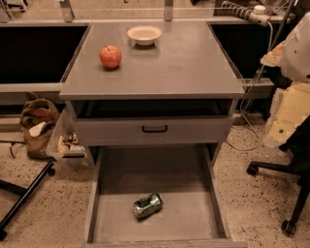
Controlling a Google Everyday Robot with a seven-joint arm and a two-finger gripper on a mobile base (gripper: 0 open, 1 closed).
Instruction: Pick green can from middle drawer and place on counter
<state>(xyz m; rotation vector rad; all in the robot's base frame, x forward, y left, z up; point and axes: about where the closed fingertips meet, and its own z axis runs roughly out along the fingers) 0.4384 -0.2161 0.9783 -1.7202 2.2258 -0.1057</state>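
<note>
Red apple far left, upright. White bowl farther back & right of it, apart. Grey drawer front w/ black handle mid-scene. On speckled floor at left: brown bag, clear plastic bin just beside it w/ small bits inside, black bar slanting near left. Right: black chair base on castors, white cable hanging to floor. Robot gripper far right.
</note>
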